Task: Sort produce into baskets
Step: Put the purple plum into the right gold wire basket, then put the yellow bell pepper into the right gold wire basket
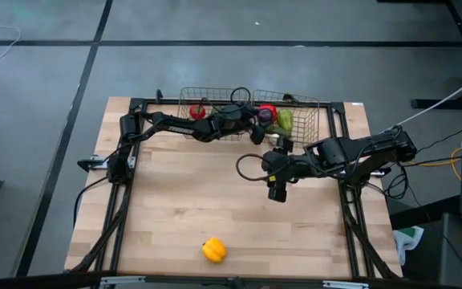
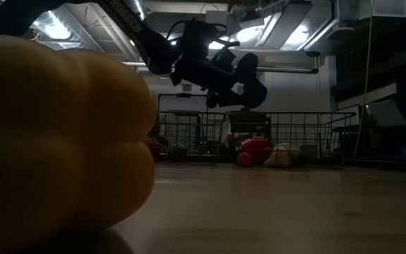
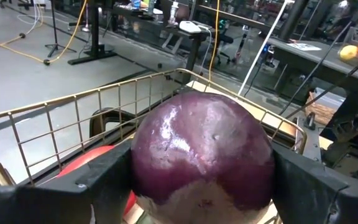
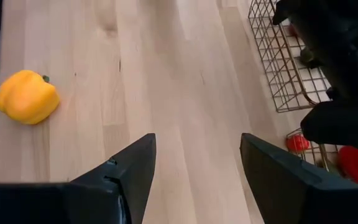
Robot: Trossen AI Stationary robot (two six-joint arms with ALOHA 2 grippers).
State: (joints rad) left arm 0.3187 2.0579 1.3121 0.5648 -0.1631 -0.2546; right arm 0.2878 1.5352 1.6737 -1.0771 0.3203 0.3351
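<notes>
Produce sorting at a wooden table: the left gripper hangs above the near edge of the two wire baskets at the table's far side, its fingers clamped on either side of a purple ball that fills the left wrist view. Behind the ball in that view runs the wire rim of a basket, with something red showing low beside the left finger.

From above, the left basket holds a small red piece, while the right basket holds a red item and a green piece side by side. The low view shows the same red and pale green pieces resting against the basket wire, with the left arm's gripper raised above them.

The right gripper hovers over bare tabletop, near the right basket's front, its fingers partly open with nothing between them.

A yellow pepper lies alone near the table's front edge, well apart from both baskets and both grippers. It looms large and dark at the left of the low view and appears on the wood beyond the right gripper in the right wrist view.
</notes>
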